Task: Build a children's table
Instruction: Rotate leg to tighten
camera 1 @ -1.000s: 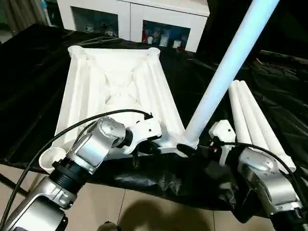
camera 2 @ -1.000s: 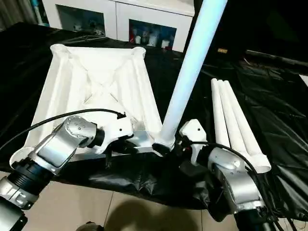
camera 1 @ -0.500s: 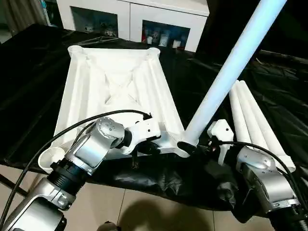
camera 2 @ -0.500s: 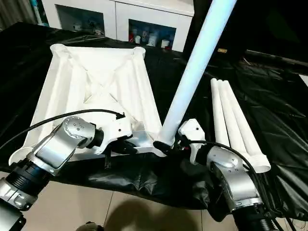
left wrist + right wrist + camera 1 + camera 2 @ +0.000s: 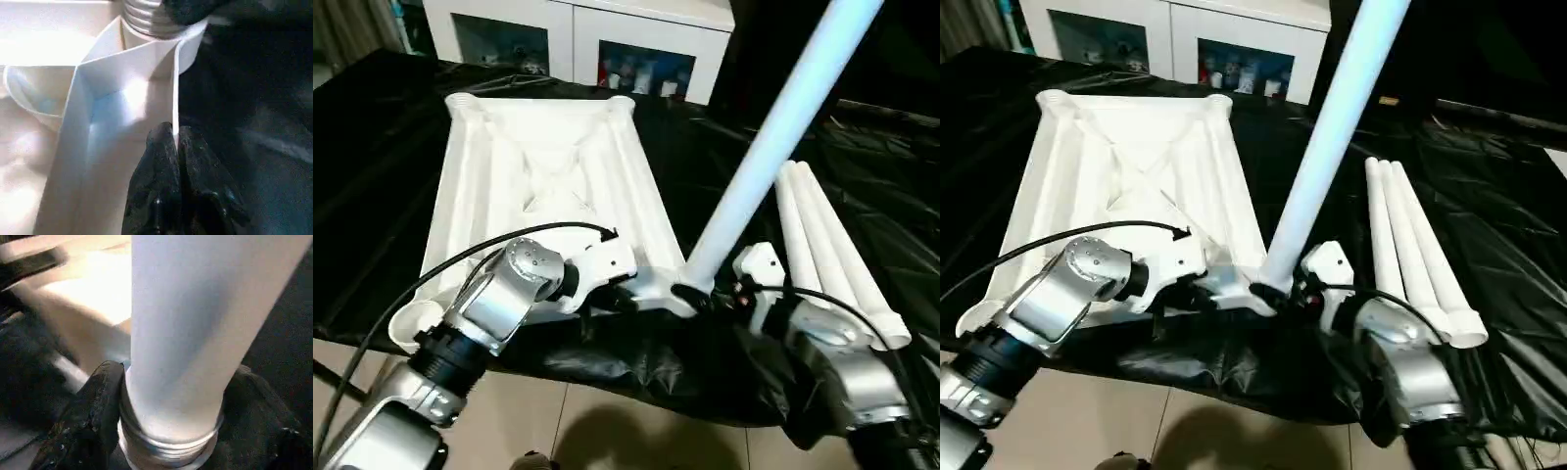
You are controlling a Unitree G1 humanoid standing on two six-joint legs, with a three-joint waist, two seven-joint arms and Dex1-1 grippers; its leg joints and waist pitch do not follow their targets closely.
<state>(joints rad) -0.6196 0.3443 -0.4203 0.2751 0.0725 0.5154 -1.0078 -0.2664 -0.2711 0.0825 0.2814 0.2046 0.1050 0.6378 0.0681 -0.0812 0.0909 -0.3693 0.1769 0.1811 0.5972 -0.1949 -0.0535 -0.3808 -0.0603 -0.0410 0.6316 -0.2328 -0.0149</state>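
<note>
The tabletop (image 5: 548,186) lies underside up on the black-draped counter (image 5: 372,127). We note the left claw (image 5: 174,142) pressed together on the thin rim wall at its near right corner. In that corner's socket (image 5: 680,294) a leg (image 5: 773,147) stands, leaning up and to the right. The right claw (image 5: 171,416) has its fingers (image 5: 88,416) set on either side of the leg's base. Three spare legs (image 5: 832,255) lie side by side on the counter at right.

The tabletop (image 5: 548,186) lies underside up on the bench (image 5: 372,147). One leg (image 5: 773,147) rises tilted from its near right corner. Three legs (image 5: 832,255) lie to its right, a cabinet (image 5: 578,34) behind
</note>
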